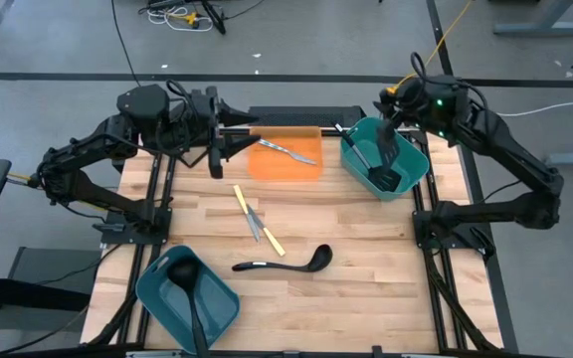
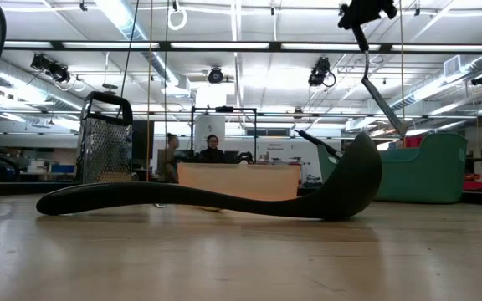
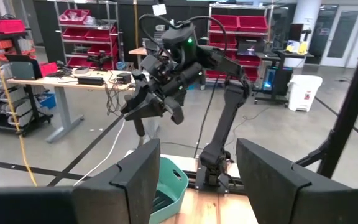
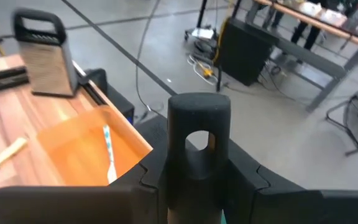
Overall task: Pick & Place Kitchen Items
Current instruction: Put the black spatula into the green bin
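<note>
The right gripper (image 1: 390,121) is being held above the teal bin (image 1: 413,174) at the table's far right corner, its jaws clamped on the handle end of a black spatula (image 1: 387,159), whose slotted blade is hanging down inside the bin. In the right wrist view the holed black handle (image 4: 198,140) is being pinched between the two fingers. For the step to go well, the blade should be lowered until it is resting on the bin floor before the jaws are opened, and the handle should be leaned toward the bin wall, so that nothing is tipped out over the rim. A second dark utensil (image 1: 358,151) is lying in this bin already and should not be struck.

The left gripper (image 1: 229,134) is being kept raised at the table's far edge, beside the orange tray (image 1: 285,167), with its jaws standing apart and nothing between them.

On the tray a silver fork (image 1: 288,152) is lying. The second teal bin (image 1: 217,308), at the near left, is holding one black ladle (image 1: 189,288). Loose on the bare wood are being left another black ladle (image 1: 285,263) and the yellow-handled pieces (image 1: 257,221), with slim silver cutlery among them. A metal grater (image 4: 45,56) is standing just left of the tray.
</note>
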`<control>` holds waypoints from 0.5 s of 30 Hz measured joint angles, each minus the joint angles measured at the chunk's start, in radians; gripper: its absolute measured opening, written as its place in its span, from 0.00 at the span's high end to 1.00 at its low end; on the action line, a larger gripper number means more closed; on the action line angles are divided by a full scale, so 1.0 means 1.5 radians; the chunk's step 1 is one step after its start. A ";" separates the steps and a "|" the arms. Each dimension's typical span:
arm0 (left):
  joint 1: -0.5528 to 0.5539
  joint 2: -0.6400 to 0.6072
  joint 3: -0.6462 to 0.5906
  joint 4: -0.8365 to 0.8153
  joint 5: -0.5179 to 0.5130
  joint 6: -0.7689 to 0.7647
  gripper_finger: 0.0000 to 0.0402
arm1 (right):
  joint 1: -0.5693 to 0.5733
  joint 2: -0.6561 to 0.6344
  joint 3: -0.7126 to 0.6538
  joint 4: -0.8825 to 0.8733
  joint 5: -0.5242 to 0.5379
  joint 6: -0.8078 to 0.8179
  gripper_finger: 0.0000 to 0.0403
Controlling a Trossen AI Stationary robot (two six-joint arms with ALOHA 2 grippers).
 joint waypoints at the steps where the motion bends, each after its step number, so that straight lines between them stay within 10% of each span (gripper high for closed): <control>1: 0.000 0.000 0.000 0.000 -0.006 0.000 0.47 | -0.012 0.005 0.000 0.000 -0.006 -0.002 0.74; 15: 0.000 0.000 0.000 -0.001 -0.008 -0.018 0.47 | -0.136 0.098 0.000 -0.026 -0.080 -0.005 0.74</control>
